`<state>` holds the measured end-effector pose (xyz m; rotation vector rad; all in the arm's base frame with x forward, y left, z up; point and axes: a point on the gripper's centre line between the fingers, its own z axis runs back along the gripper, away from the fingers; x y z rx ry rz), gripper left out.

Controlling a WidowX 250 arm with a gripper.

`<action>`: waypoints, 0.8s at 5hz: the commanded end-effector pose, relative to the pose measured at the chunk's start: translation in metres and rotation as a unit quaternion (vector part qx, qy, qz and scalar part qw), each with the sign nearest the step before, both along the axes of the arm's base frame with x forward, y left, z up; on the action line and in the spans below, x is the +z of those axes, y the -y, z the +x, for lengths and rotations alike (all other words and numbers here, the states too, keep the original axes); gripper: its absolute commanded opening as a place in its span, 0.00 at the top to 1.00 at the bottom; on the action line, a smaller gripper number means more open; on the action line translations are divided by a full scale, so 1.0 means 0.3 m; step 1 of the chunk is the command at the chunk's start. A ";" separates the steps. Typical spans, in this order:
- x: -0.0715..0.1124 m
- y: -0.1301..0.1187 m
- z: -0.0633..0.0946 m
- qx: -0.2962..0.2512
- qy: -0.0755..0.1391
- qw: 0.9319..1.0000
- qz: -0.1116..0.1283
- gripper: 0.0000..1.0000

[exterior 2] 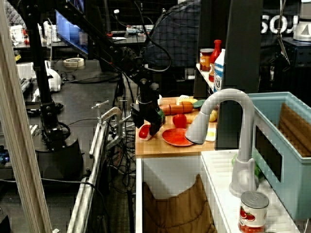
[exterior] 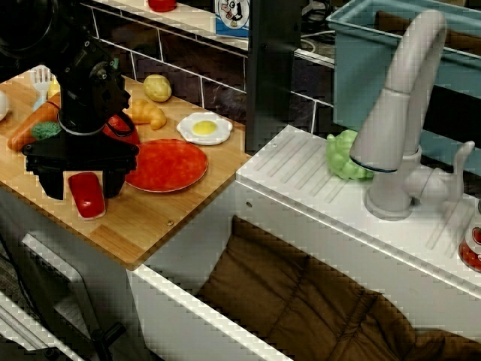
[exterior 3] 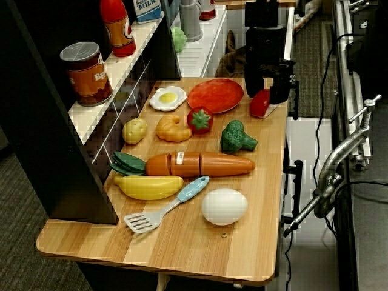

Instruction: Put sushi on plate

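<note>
The sushi [exterior: 87, 195], a small oblong toy with a glossy red slab on a white rice base, lies on the light wooden cutting board [exterior: 154, 218] near its front edge, just beside the flat round red-orange plastic plate [exterior: 167, 165] and not on it. From my station I see the black gripper [exterior: 83, 177] lowered straight over the piece, its two fingers [exterior: 51, 181] spread apart with one on each side of the sushi. I cannot tell whether the pads touch the toy's sides; the jaws look parted rather than clamped. In the side view the sushi [exterior 3: 261, 103] sits at the board's edge beneath the gripper [exterior 3: 267, 91], close to the plate's rim [exterior 3: 215, 95]. A white fried egg with a yellow yolk [exterior: 204, 128] lies just behind the plate, and a rounded red toy fruit [exterior 3: 199, 120] sits near it.
</note>
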<state>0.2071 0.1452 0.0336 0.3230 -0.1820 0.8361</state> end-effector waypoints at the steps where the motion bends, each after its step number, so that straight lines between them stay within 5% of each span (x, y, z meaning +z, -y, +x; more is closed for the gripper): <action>1: 0.010 -0.017 0.005 0.000 0.002 1.000 0.005 1.00; 4: 0.058 -0.009 0.012 -0.012 -0.010 1.000 -0.004 1.00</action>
